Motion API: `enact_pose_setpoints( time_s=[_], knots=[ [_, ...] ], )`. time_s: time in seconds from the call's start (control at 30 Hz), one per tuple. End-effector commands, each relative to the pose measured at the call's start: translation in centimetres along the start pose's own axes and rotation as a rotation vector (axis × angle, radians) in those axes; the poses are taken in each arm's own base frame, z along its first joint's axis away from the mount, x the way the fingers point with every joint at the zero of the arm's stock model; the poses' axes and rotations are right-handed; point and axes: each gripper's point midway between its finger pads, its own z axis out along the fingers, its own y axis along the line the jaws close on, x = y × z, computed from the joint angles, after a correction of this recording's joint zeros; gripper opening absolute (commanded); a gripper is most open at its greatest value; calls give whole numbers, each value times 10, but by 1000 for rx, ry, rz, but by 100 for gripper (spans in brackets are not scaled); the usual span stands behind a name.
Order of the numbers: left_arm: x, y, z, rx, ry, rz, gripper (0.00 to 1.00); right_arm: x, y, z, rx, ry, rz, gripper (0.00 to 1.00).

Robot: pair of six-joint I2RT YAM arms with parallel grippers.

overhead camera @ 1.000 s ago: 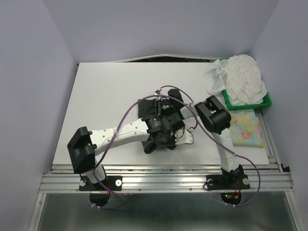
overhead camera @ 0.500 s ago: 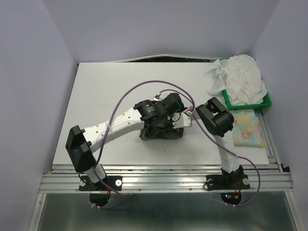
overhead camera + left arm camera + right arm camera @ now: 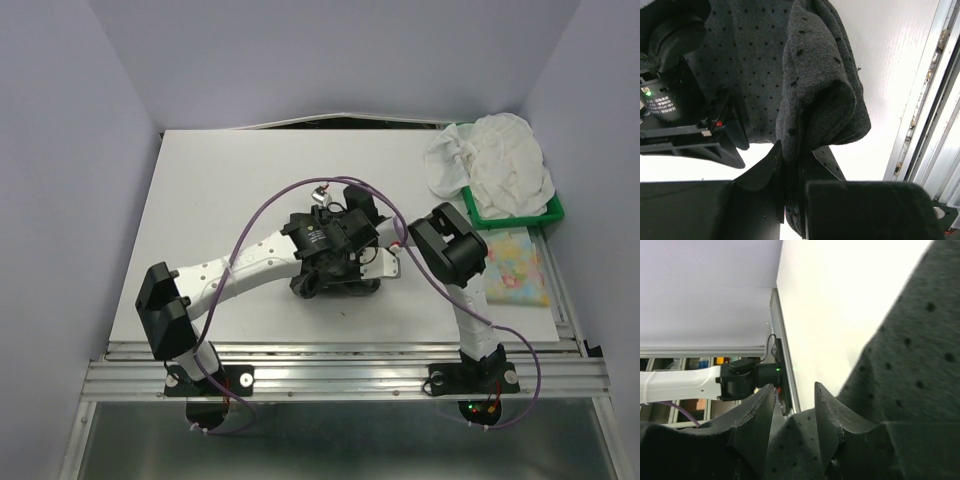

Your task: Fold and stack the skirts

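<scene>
The charcoal dotted skirt (image 3: 318, 285) lies bunched at the table's middle, under both wrists. In the left wrist view my left gripper (image 3: 795, 152) is shut on a thick fold of this skirt (image 3: 820, 95), which is lifted off the white table. My right gripper (image 3: 793, 387) is part open at the same cloth (image 3: 800, 440), low down; the tips stand apart. The white crinkly skirt (image 3: 492, 162) is heaped at the back right, partly in the green tray (image 3: 515, 213). The yellow floral skirt (image 3: 512, 270) lies flat in front of that tray.
The table's aluminium front rail (image 3: 927, 100) runs close to the held fold. Walls close in the table at the left, back and right.
The left wrist rose a little over the dark skirt, and the skirt stayed bunched at the table's middle. The right jaws narrowed a little.
</scene>
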Motion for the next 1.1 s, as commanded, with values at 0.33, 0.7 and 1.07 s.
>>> enact_pose_setpoints(
  time_s=[0.33, 0.7, 1.07],
  knots=[
    [-9, 2, -21, -31, -82, -24, 0, 38, -50, 41, -31, 51, 161, 38],
    [-16, 25, -39, -129, -86, -15, 0, 38, -30, 40, -22, 72, 126, 41],
    [-17, -4, -37, -10, -104, -1, 0, -109, 22, -46, 103, -114, -243, 74]
  ],
)
